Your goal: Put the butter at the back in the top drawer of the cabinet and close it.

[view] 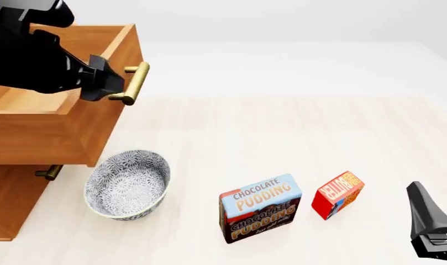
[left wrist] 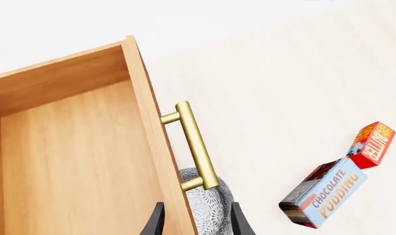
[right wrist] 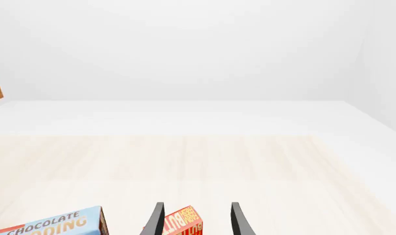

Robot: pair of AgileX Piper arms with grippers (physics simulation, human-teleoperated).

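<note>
With the top drawer (view: 57,118) open, the right gripper (right wrist: 194,220), jaws apart, must next close on the butter (view: 337,194).

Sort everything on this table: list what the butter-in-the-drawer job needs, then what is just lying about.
Needed for the job:
small red butter box
open top wooden drawer with brass bar handle
brown wooden cabinet
left gripper, right gripper

Just lying about:
blue-and-brown Chocolate Pudding box
grey patterned bowl
</note>
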